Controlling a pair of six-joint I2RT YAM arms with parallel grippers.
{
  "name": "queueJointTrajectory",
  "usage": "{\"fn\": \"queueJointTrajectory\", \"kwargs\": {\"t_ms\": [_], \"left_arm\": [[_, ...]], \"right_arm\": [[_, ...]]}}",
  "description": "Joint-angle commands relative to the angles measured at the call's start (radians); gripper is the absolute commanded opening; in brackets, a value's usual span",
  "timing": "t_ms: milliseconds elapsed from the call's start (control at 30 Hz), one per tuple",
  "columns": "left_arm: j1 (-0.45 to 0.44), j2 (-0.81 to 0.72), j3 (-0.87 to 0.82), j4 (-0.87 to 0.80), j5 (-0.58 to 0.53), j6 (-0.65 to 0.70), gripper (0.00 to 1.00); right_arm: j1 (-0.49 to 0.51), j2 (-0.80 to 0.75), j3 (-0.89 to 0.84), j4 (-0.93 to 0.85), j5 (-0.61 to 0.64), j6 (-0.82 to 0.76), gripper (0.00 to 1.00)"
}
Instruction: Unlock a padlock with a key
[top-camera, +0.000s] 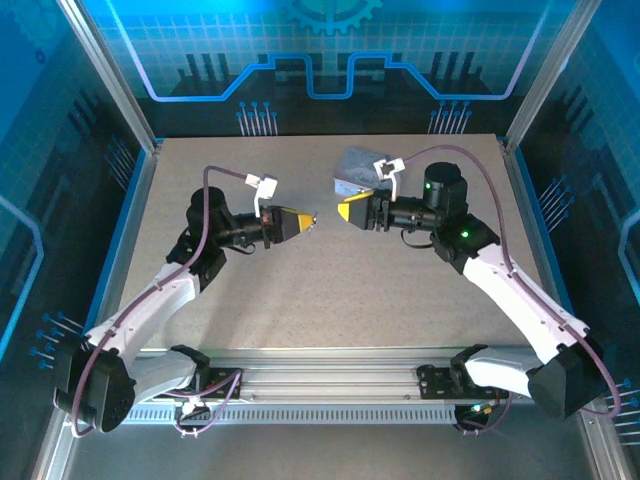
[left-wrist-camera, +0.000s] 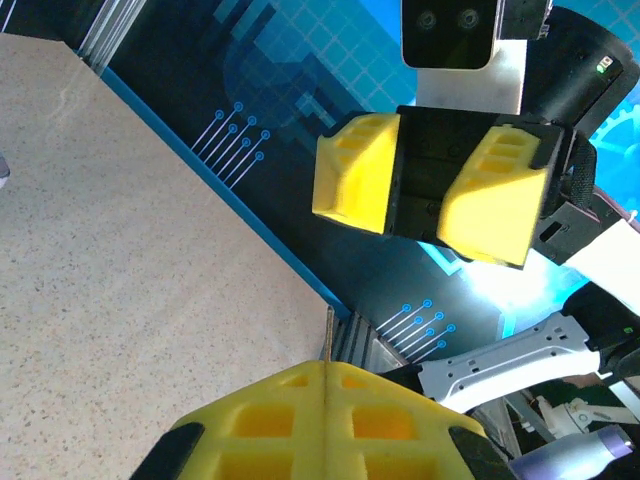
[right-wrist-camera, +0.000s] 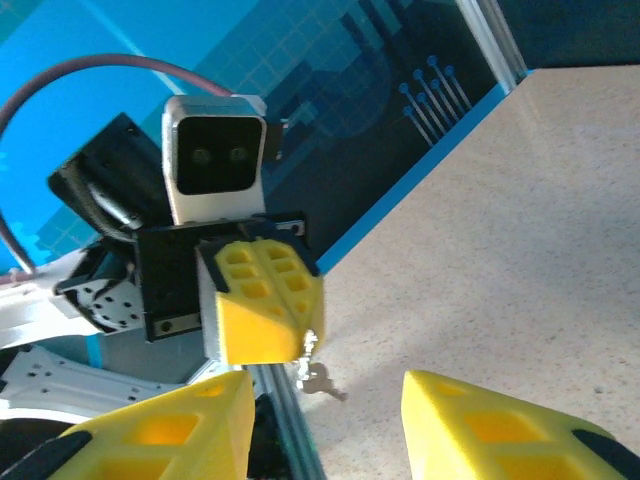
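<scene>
The table (top-camera: 330, 290) is bordered by a narrow blue border (top-camera: 128, 235) on the left and right sides, and a metal rail (top-camera: 330, 365) runs along its near edge, where both arms are fixed. Most of the surface is free. There is a wide bare field in front of the grippers and bare strips on the left and right. The only thing lying on it is the tin (top-camera: 355, 172), in the far part just behind the right gripper (top-camera: 345, 212). The two grippers meet above the middle, tip facing tip, near each other but with a small gap between. I count two arms, two grippers, one tin and one key. The left gripper (left-wrist-camera: 325, 372) has its yellow fingers pressed together on the key (left-wrist-camera: 328, 335), which sticks out from between the tips as a thin dark sliver. In the right wrist view a small metal piece (right-wrist-camera: 320, 382) hangs at the left gripper's tip. I cannot tell if it is only the key. The right gripper's fingers stand apart with nothing between them. The surface is a beige speckled board, matt and flat. Around it stand blue wall panels (top-camera: 330, 60) with printed circuit patterns.
</scene>
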Motion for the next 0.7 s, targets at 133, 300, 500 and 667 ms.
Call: {"fn": "queueJointTrajectory", "kwargs": {"t_ms": [133,300,500,667], "left_arm": [[-0.001,0.011,0.024,0.078,0.063,-0.027,0.00],[-0.002,0.027,0.018,0.136,0.094,-0.069,0.00],[-0.002,0.034,0.015,0.167,0.105,-0.094,0.00],[-0.002,0.048,0.015,0.188,0.124,-0.109,0.00]], "right_arm": [[0.065,0.055,0.079,-0.099,-0.054,-0.018,0.48],[0.090,0.102,0.094,-0.078,-0.057,0.012,0.41],[0.112,0.124,0.097,-0.034,-0.069,0.033,0.35],[0.114,0.137,0.098,-0.028,-0.069,0.040,0.34]]}}
